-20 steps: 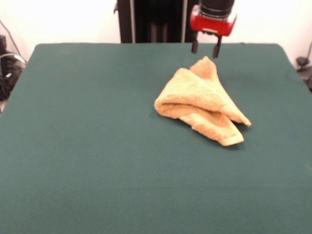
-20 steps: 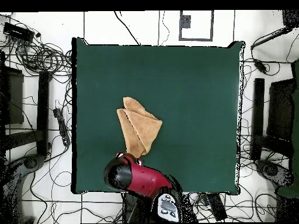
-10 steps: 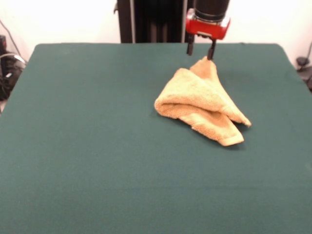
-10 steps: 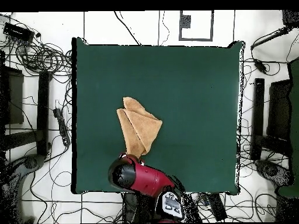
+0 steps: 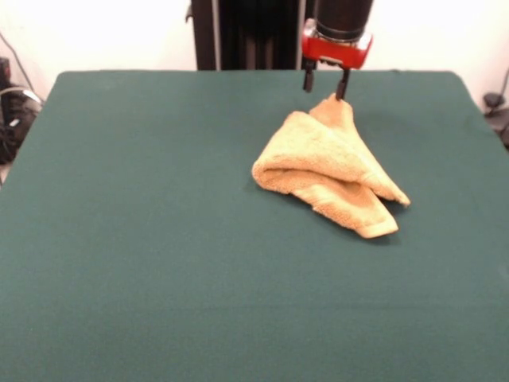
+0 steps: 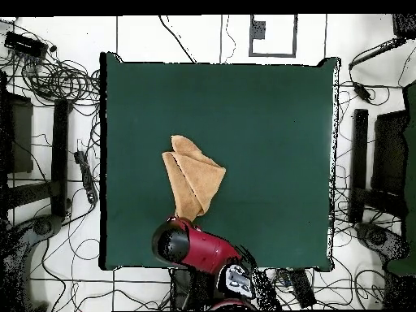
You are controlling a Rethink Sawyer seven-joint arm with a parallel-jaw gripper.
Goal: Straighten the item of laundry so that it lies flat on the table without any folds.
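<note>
The golden-tan towel (image 5: 330,167) lies folded into a rough triangle on the dark green table (image 5: 143,239), right of centre toward the far side. In the overhead view the towel (image 6: 195,180) sits left of centre, its narrow tip pointing at the robot. My gripper (image 5: 323,86) hangs open just above the towel's far tip, one finger (image 5: 343,84) touching or almost touching that tip, the other to its left over the table. In the overhead view the red arm (image 6: 195,248) covers the gripper and the towel's tip.
The robot's black pedestal (image 5: 246,36) stands at the table's far edge. In the overhead view cables (image 6: 57,77) and dark frames (image 6: 382,162) lie on the floor around the table. White tiles lie on the floor beyond the table's far edge.
My gripper has moved left and down, from beside the towel's far tip to just above it. The towel has not moved.
</note>
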